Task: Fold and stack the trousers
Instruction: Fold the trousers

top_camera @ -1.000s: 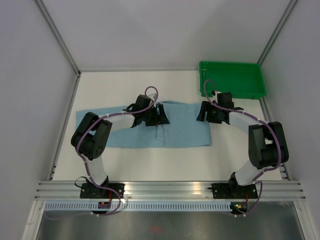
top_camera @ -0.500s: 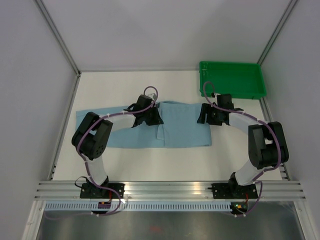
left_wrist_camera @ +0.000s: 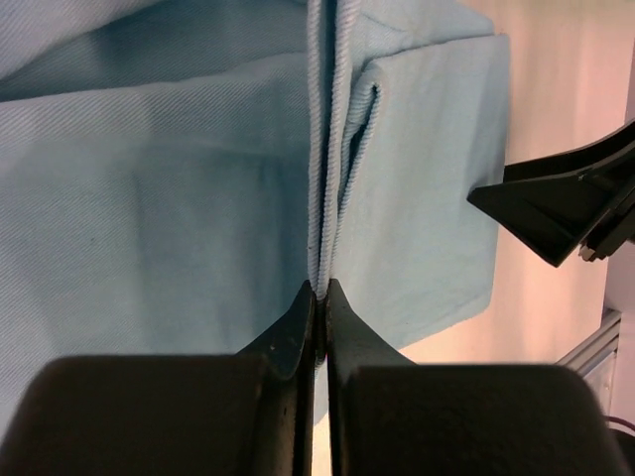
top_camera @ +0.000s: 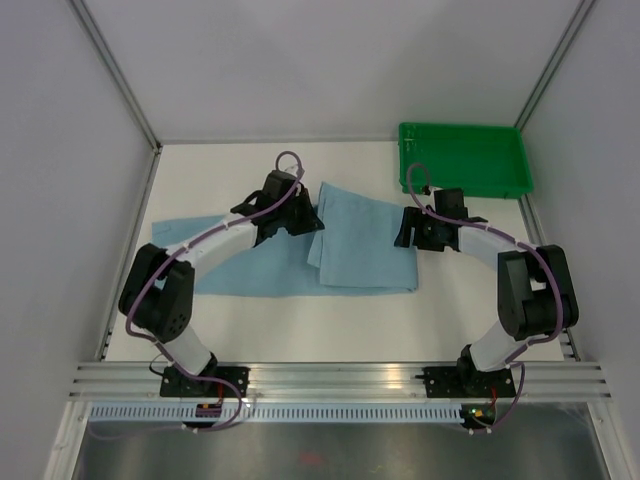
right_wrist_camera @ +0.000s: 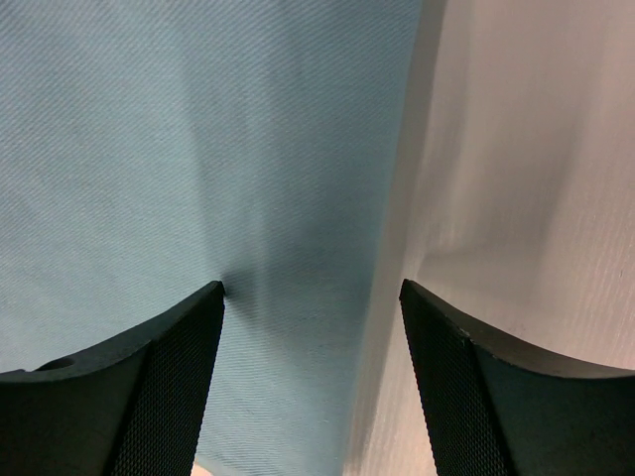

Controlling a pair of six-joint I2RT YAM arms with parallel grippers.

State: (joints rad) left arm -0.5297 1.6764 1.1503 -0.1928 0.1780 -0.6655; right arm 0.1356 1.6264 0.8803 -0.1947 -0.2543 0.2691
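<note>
Left claw is pinched tight on a seam ridge of the trousers, which spread out ahead of it. Right claw gapes astride their edge, perhaps touching. Folding looks well under way; stacking remains.
</note>
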